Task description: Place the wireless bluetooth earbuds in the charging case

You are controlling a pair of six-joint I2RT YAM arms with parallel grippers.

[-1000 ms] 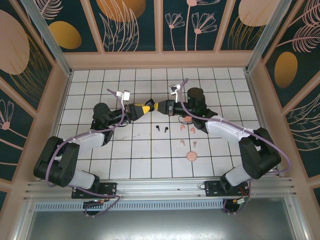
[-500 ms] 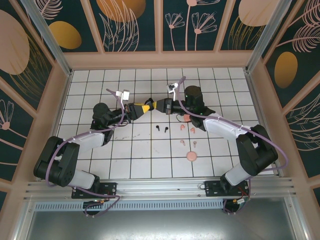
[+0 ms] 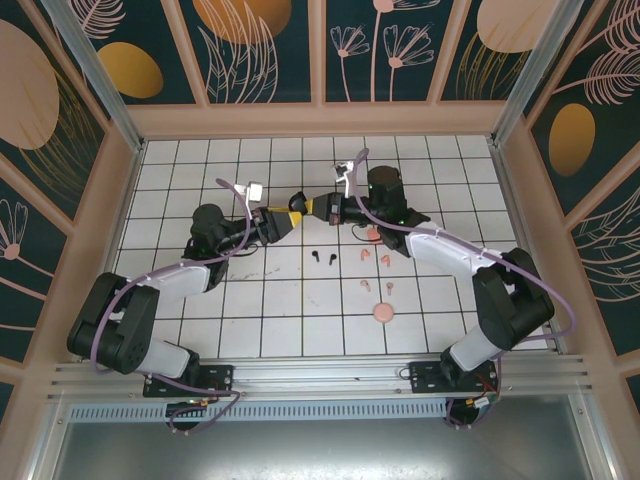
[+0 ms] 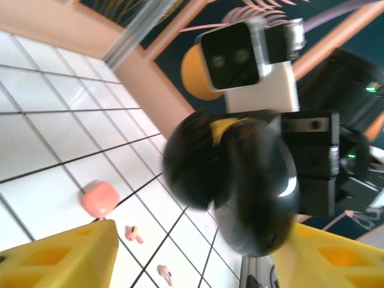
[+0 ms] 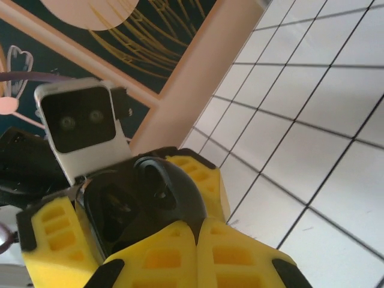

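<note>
The black charging case (image 5: 144,201) hangs open above the tiles, its hollows facing the right wrist camera. My right gripper (image 5: 198,246) is shut on its rim. The case (image 4: 240,180) sits between the spread yellow fingers (image 4: 60,258) of my left gripper (image 4: 198,267), which is open and does not press on it. From above, the left gripper (image 3: 283,221) and right gripper (image 3: 312,207) meet at the case (image 3: 301,201). Two black earbuds (image 3: 321,258) lie on the tiles below them, with several pink earbuds (image 3: 374,258) to the right.
A pink case (image 3: 372,237) lies by the right arm and shows again in the left wrist view (image 4: 100,198), with two pink earbuds (image 4: 133,233) near it. A round pink case (image 3: 382,313) sits nearer the front. Wooden walls (image 3: 320,120) ring the tiled floor.
My left gripper has opened and let go of the black case, moving slightly right. My right gripper has closed onto the case.
</note>
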